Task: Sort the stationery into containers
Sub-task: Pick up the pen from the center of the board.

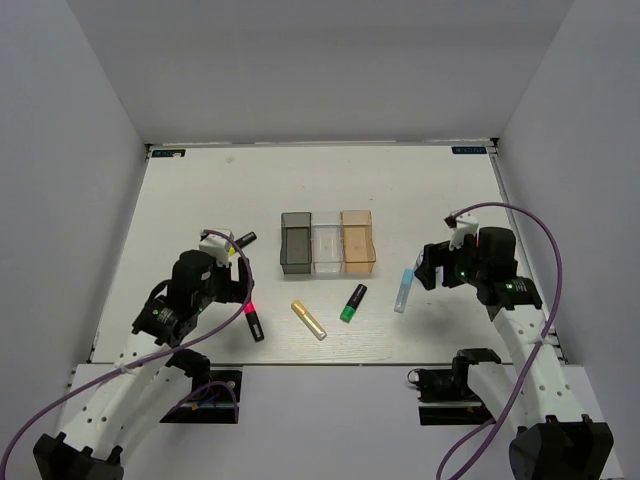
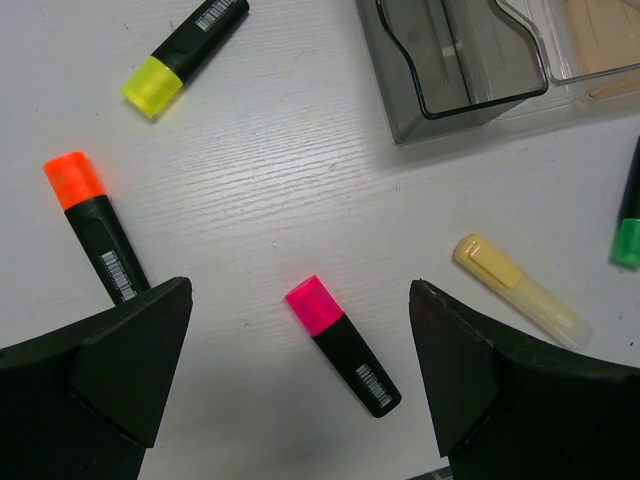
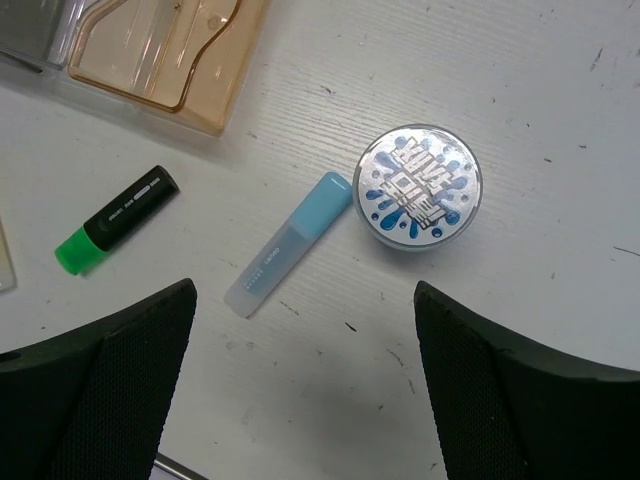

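Three joined bins stand mid-table: smoky dark grey [image 1: 296,243], clear [image 1: 327,247] and orange [image 1: 358,241]. My left gripper [image 1: 236,272] is open and empty above a black-pink highlighter [image 2: 342,345], which lies on the table between its jaws [image 2: 300,292]. A black-orange highlighter [image 2: 95,225] and a black-yellow one [image 2: 185,55] lie beside it. A yellow highlighter [image 1: 308,320] and a black-green one [image 1: 353,302] lie in front of the bins. My right gripper [image 1: 428,268] is open and empty [image 3: 305,292] above the table, just near of a light blue tube [image 3: 290,243] and a round blue-white roll [image 3: 418,187].
The dark grey bin [image 2: 455,60] shows at the top of the left wrist view and the orange bin [image 3: 165,50] at the top left of the right wrist view. White walls enclose the table on three sides. The arm bases sit at the near edge.
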{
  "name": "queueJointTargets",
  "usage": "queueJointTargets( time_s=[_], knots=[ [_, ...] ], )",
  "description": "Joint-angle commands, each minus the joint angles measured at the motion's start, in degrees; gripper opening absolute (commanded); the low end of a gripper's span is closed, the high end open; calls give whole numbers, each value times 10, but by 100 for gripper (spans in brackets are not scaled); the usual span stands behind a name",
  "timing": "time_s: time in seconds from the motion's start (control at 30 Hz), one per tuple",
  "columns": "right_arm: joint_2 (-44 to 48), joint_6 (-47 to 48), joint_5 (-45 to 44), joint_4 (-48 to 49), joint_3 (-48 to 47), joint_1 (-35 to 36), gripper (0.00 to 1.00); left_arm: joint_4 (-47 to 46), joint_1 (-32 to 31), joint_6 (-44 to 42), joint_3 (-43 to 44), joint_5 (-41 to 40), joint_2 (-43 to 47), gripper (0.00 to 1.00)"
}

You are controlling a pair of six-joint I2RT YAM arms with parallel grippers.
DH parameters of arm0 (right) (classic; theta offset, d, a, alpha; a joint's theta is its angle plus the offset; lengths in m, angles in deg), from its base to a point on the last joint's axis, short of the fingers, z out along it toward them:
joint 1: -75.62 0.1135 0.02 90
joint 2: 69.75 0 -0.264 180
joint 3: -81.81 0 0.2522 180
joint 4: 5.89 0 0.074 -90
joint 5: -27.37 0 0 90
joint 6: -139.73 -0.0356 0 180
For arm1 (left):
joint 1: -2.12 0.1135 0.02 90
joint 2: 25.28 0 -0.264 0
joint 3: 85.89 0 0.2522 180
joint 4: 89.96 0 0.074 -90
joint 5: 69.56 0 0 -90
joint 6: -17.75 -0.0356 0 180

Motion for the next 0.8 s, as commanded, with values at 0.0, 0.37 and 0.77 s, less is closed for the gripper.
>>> queueJointTargets(
  time_s=[0.0, 0.37, 0.77],
  knots=[
    [4, -6, -2, 21, -22, 2, 90, -2, -2, -5, 11, -9, -1, 100],
    [-6, 67, 71, 12, -14, 4, 0, -16, -2, -7, 18, -31, -41, 3],
    [-49, 101, 178, -7, -67, 5, 80, 26, 70, -128, 245, -16, -384, 52]
  ],
)
